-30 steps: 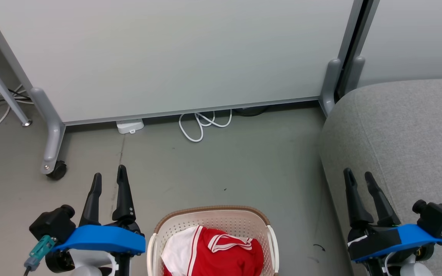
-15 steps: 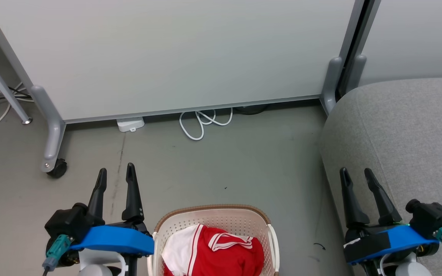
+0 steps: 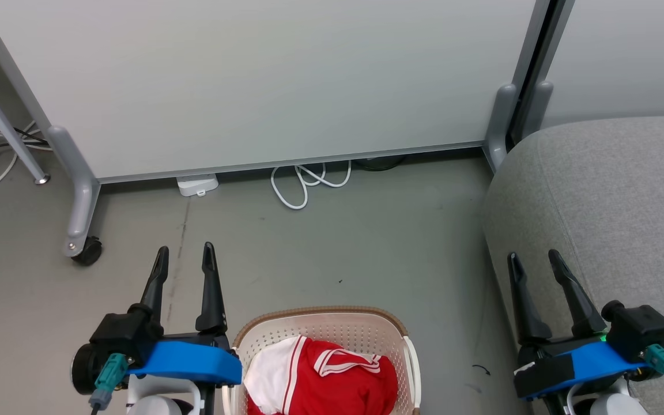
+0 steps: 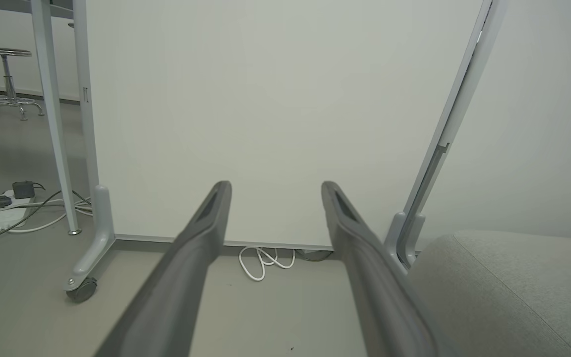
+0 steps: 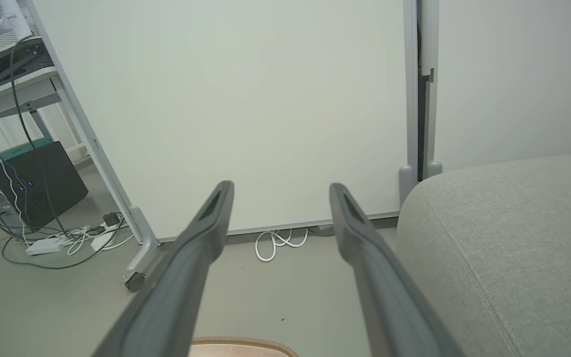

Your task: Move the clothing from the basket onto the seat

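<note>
Reach step, I judge; left tool (image 3: 186,248) and right tool (image 3: 531,253) hang released, empty; next I must lower one onto the clothing (image 3: 332,380) in the basket (image 3: 320,312).

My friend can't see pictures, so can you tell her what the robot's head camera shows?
A cream basket holding red and white clothing sits on the floor, bottom middle. The left gripper and right gripper are open and empty either side. A grey seat is at right, a pale panel behind.
</note>
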Tool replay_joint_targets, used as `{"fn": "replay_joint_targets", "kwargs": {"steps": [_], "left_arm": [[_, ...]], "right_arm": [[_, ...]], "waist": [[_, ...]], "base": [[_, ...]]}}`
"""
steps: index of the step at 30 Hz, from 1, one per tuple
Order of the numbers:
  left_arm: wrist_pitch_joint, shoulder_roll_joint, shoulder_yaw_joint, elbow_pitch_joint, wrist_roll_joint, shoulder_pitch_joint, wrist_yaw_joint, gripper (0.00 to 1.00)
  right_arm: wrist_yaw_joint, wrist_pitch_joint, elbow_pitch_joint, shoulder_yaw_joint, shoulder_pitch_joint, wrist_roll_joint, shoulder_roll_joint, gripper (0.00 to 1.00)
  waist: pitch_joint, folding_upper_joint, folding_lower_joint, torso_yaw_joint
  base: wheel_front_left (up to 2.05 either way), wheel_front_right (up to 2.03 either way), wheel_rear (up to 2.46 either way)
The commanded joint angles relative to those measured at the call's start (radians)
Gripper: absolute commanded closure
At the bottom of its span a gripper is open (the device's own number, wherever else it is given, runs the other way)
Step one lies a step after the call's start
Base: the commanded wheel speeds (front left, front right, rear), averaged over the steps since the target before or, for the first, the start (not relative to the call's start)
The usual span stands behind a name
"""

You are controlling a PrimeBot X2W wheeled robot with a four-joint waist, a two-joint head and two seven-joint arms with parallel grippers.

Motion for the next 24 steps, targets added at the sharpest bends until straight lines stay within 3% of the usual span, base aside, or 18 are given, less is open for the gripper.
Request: {"fn": "replay_joint_targets", "kwargs": {"steps": [1, 24], "left_arm": [[-0.009, 0.004, -0.006, -0.005, 0.022, -0.019, 0.003, 0.0], [-0.052, 0.004, -0.042, 0.04, 0.161, -0.02, -0.025, 0.0]], "right_arm": [[0.002, -0.01, -0.009, -0.001, -0.011, -0.022, -0.007, 0.0], [0.002, -0.054, 0.017, 0.018, -0.008, -0.183, -0.008, 0.0]], "waist": [[0.0, 0.0, 0.0, 0.0], [-0.004, 0.0, 0.0, 0.006]], "base": [[0.0, 0.0, 0.0], [0.0, 0.0, 0.0]]}}
